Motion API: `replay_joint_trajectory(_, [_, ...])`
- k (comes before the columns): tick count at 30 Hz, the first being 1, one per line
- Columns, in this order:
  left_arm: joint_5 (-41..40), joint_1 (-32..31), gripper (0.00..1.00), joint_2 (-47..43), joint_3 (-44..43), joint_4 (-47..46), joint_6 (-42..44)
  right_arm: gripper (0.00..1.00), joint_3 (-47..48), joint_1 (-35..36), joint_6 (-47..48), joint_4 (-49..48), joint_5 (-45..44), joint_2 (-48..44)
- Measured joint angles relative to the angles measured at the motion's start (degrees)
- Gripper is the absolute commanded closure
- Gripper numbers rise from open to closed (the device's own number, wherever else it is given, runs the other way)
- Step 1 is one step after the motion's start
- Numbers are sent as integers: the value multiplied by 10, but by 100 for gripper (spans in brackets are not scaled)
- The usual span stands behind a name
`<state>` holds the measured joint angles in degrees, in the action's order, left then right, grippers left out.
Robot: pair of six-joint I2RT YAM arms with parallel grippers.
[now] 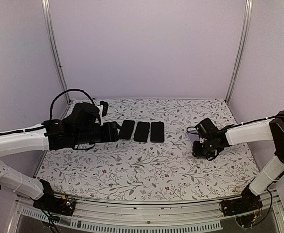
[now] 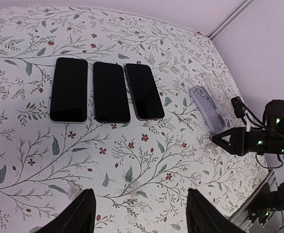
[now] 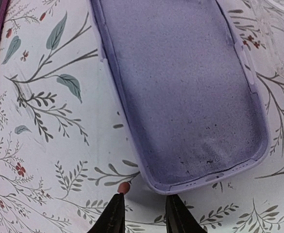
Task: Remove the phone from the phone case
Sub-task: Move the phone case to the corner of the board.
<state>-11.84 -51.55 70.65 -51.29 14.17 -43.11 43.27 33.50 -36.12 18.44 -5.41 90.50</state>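
Now | phone case [image 3: 180, 92]: matte lavender, round-cornered | right gripper [image 3: 144, 201] narrowly parted, empty | left gripper [image 2: 141, 196] wide, empty

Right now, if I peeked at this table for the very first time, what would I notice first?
Three black phones lie side by side in a neat row in the middle of the flowery tablecloth. Off to their right lies an empty lavender phone case, open side up. The right gripper has its tips right at one short end of the case.
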Motion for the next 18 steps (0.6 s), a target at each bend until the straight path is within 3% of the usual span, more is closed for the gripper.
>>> replay_joint_trajectory(18, [-2,1,36,-10,2,3,-7,70,94,-25,1,-20,-18,92])
